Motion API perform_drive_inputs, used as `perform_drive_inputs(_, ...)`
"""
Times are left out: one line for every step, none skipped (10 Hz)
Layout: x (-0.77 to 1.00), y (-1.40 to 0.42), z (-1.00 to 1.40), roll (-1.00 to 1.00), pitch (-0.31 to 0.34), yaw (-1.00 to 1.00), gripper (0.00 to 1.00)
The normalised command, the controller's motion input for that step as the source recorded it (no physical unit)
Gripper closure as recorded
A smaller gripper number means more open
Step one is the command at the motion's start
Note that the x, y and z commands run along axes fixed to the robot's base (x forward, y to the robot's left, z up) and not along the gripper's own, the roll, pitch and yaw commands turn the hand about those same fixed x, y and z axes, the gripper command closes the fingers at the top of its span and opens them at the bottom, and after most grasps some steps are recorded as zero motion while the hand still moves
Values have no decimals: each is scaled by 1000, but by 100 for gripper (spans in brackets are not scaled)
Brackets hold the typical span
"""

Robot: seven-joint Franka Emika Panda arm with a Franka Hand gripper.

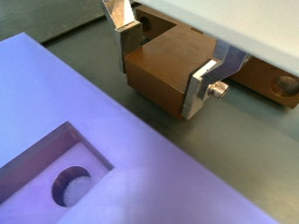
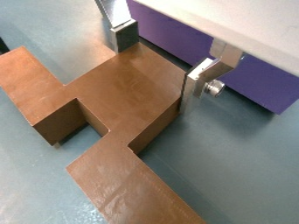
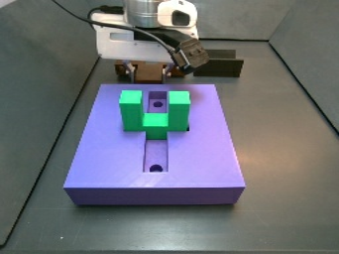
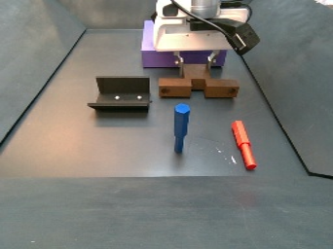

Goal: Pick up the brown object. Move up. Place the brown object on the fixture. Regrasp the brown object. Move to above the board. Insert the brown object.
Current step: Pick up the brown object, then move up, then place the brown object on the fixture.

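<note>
The brown object (image 4: 198, 89) is a mid-brown T-shaped block lying on the floor beside the purple board (image 3: 157, 139). It shows in both wrist views (image 1: 158, 87) (image 2: 100, 101). My gripper (image 4: 198, 60) is low over it, and its silver fingers (image 1: 201, 87) press on both sides of the block's short stem. The gripper also shows in a wrist view (image 2: 158, 68). The board carries a green U-shaped block (image 3: 153, 109) and a lengthwise slot (image 3: 157, 154). The dark fixture (image 4: 117, 94) stands apart from the block on the floor.
A blue peg (image 4: 181, 126) stands upright and a red peg (image 4: 242, 144) lies flat on the floor in front of the brown object. The board's edge (image 2: 222, 57) is close behind the gripper. Dark walls enclose the floor.
</note>
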Motion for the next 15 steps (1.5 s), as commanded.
perform_drive_inputs(0, 0, 0, 0, 0, 0, 100)
perform_drive_inputs(0, 0, 0, 0, 0, 0, 100)
perform_drive_inputs(0, 0, 0, 0, 0, 0, 100)
perform_drive_inputs(0, 0, 0, 0, 0, 0, 100)
perform_drive_inputs(0, 0, 0, 0, 0, 0, 100)
perform_drive_inputs(0, 0, 833, 0, 0, 0, 100)
perform_drive_inputs(-30, 45, 783, 5, 23, -38, 100)
perform_drive_inputs(-53, 39, 490, -1, 16, -38, 100)
perform_drive_inputs(-25, 27, 209, -9, -5, -25, 100)
perform_drive_inputs(0, -46, -57, 0, 86, 0, 100)
perform_drive_inputs(0, -49, -63, 0, 74, 0, 100)
perform_drive_inputs(0, -46, -57, 0, 34, 0, 100)
perform_drive_inputs(0, -6, 0, 0, 51, 0, 100)
perform_drive_inputs(0, 20, 0, -97, 0, 0, 100)
perform_drive_inputs(449, 120, 60, -411, 171, 0, 100)
